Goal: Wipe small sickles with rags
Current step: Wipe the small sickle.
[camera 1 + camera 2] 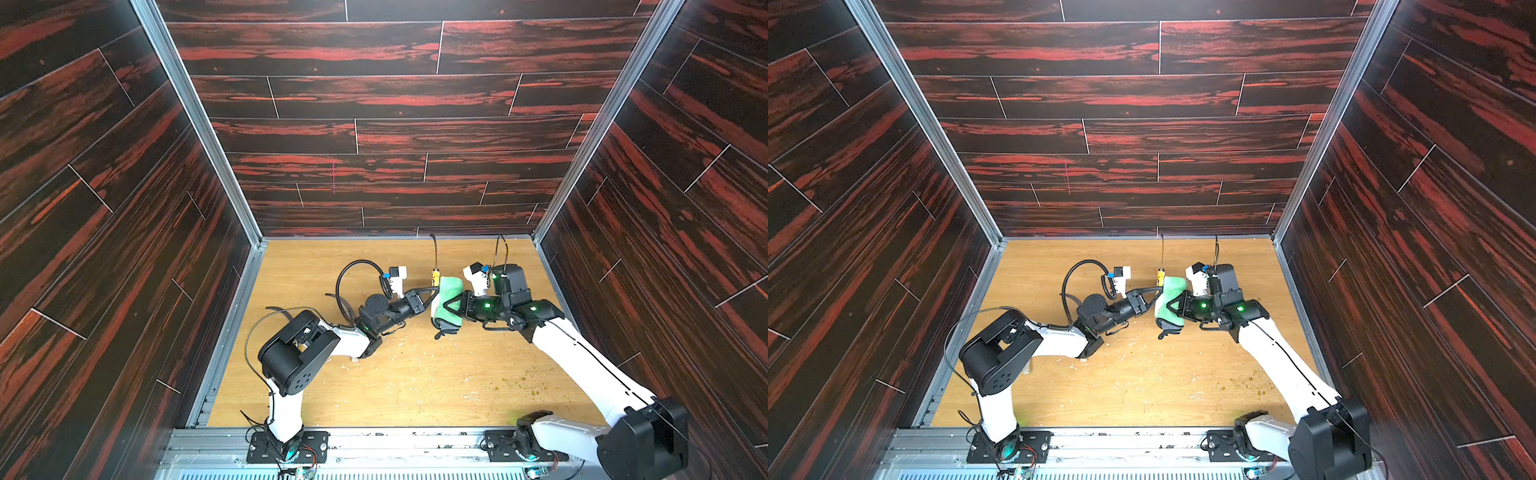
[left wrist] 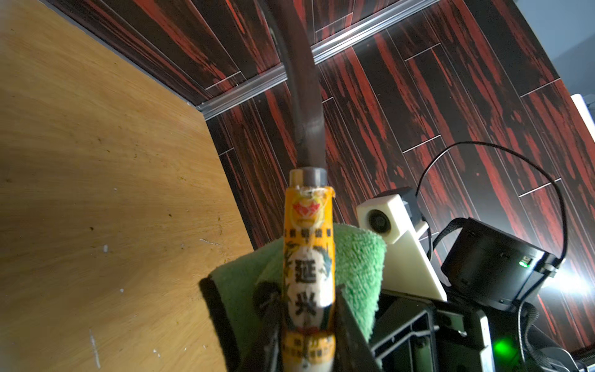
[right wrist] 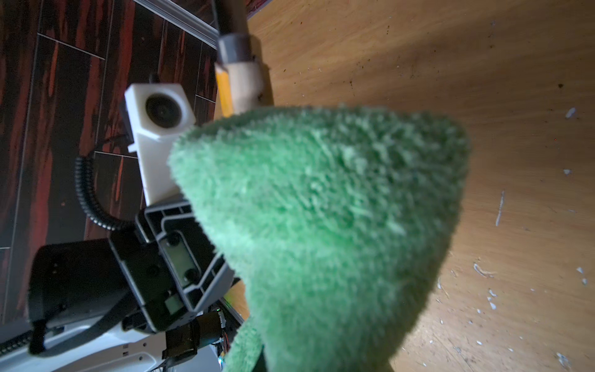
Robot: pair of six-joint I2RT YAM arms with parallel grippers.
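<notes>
In both top views my left gripper point(image 1: 429, 296) point(image 1: 1152, 297) is shut on the handle of a small sickle point(image 1: 435, 276) point(image 1: 1160, 275). Its yellow-black label band shows and its thin dark blade points at the back wall. The left wrist view shows the labelled handle point(image 2: 307, 273) clamped between the fingers point(image 2: 269, 309), with the blade point(image 2: 306, 96) curving away. My right gripper point(image 1: 454, 305) point(image 1: 1177, 307) is shut on the light green rag point(image 1: 449, 297) point(image 1: 1171, 301). The rag is folded against the handle's far side point(image 2: 357, 257). It fills the right wrist view point(image 3: 322, 225) and hides those jaws.
Two dark curved blades point(image 1: 277, 311) point(image 1: 334, 296) peek out behind the left arm, mostly hidden. Pale chips point(image 1: 415, 353) and greenish crumbs point(image 1: 519, 384) are scattered on the wooden floor point(image 1: 415, 395). Dark panelled walls point(image 1: 374, 137) close in the back and both sides.
</notes>
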